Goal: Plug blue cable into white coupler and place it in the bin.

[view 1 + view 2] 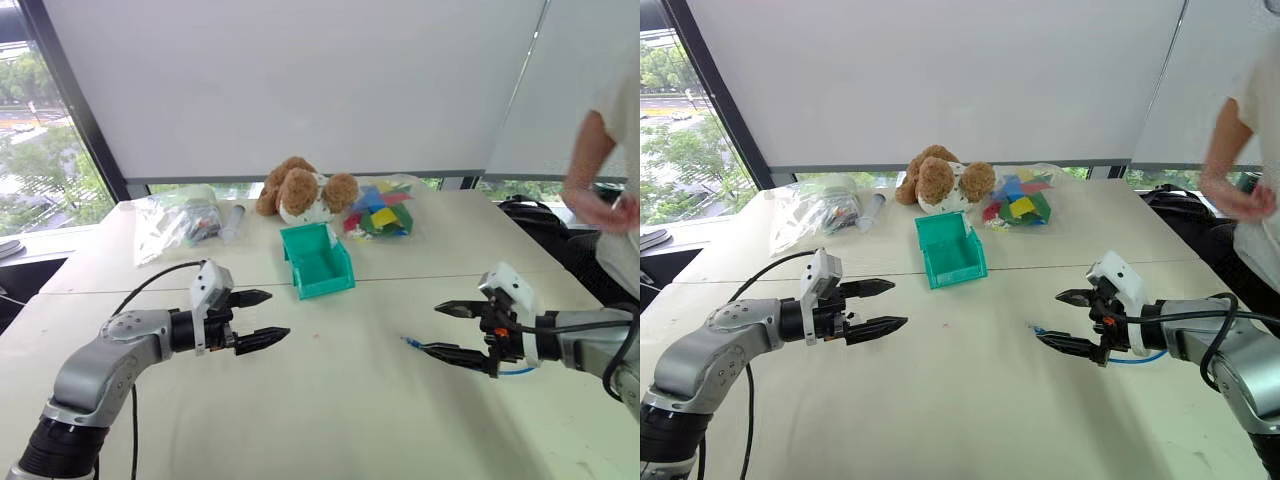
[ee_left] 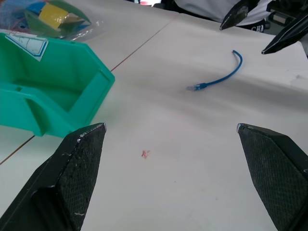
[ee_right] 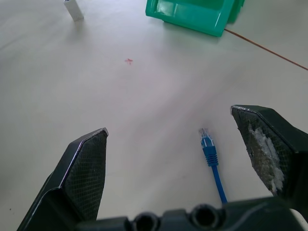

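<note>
While both arms hang above the table (image 1: 330, 420) in the head views, the left gripper (image 1: 260, 318) and right gripper (image 1: 450, 330) face each other with fingers spread wide and nothing between them. The cable (image 1: 425, 347) lies on the table just under the right gripper, its plug end pointing toward the middle. The bin (image 1: 318, 262) stands farther back at the centre, before a teddy bear (image 1: 303, 190) and a bag of coloured blocks (image 1: 380, 210); another bag (image 1: 180, 220) lies to the left, and a person (image 1: 610, 190) stands at the right edge. From the left wrist, the bin (image 2: 53, 91) sits close by and the cable (image 2: 219, 79) curves near the other gripper. From the right wrist, the cable's plug (image 3: 209, 151) lies between the spread fingers, untouched, and the coupler (image 3: 73, 9) stands upright, well apart from it, near the bin (image 3: 195, 14).
</note>
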